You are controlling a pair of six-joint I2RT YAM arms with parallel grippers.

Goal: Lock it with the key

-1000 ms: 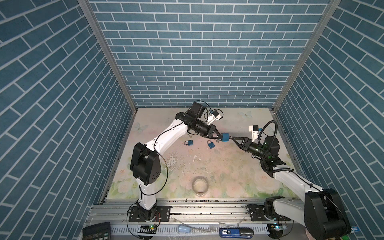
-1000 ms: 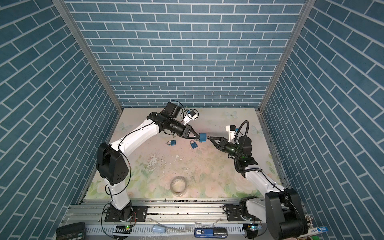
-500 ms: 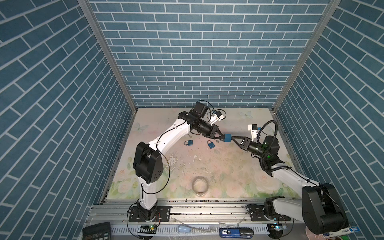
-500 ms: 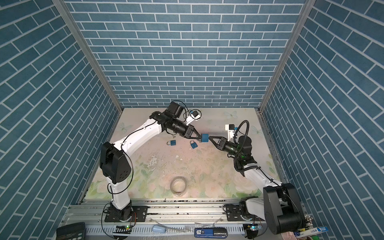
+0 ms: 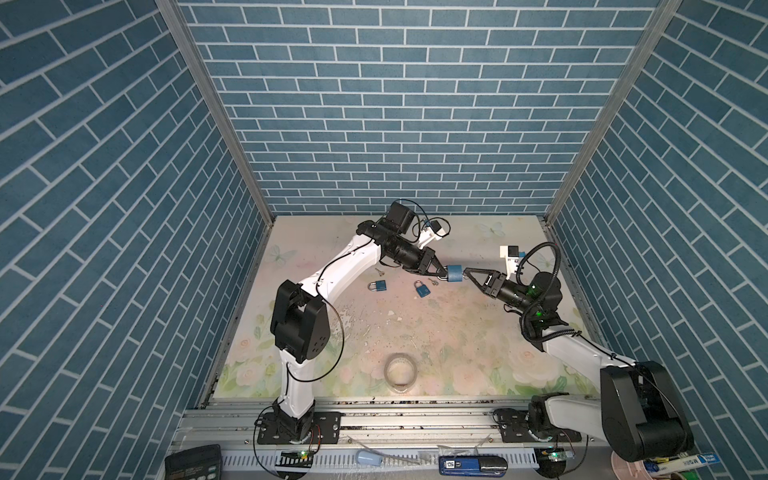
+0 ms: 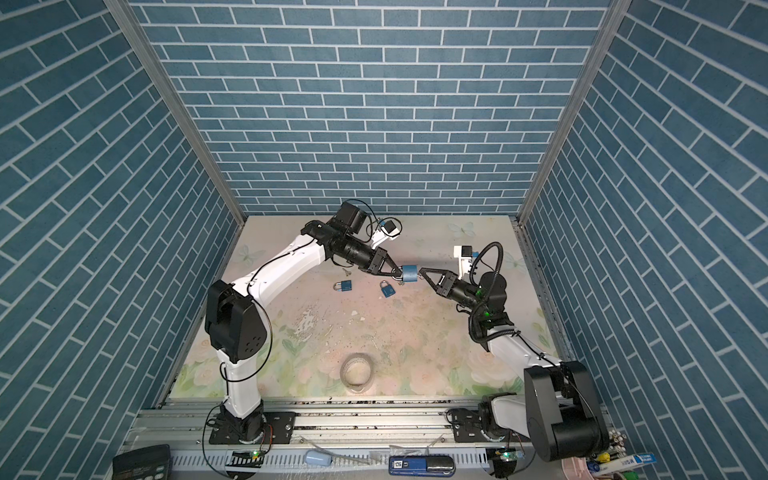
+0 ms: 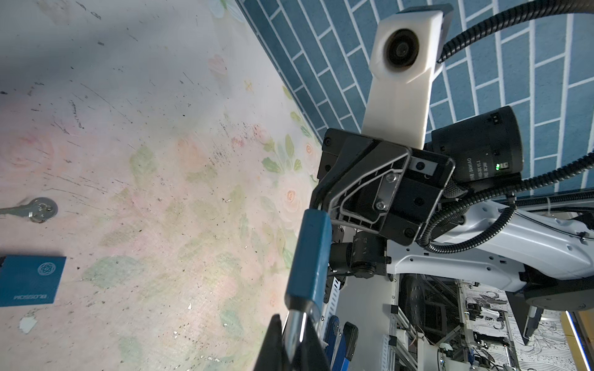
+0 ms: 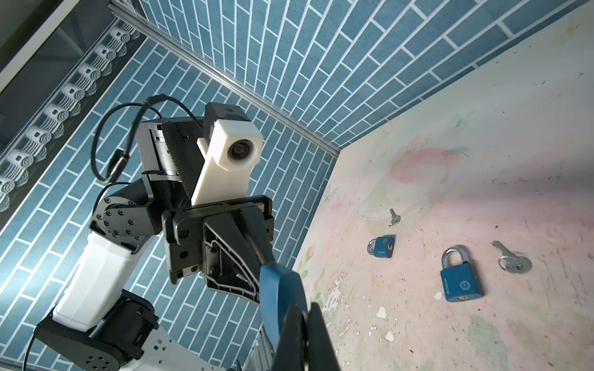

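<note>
A blue padlock (image 5: 454,274) (image 6: 409,273) hangs in the air above the middle back of the table. My left gripper (image 5: 441,272) (image 7: 294,327) is shut on its steel shackle, with the blue body (image 7: 308,257) sticking out past the fingertips. From the opposite side my right gripper (image 5: 465,272) (image 8: 305,318) is pressed against the lock's bottom end (image 8: 279,295). Its jaws are shut on the key, which shows only as a thin pale sliver between the fingers; its blade is hidden.
Two more blue padlocks (image 5: 378,285) (image 5: 422,289) lie on the floral table below the grippers. A loose key (image 5: 379,272) (image 5: 434,282) lies beside each. A tape roll (image 5: 400,371) sits near the front edge. Brick walls enclose three sides.
My right gripper has moved in to the lock's bottom end and its jaws have closed. The left gripper keeps holding the lock in nearly the same place.
</note>
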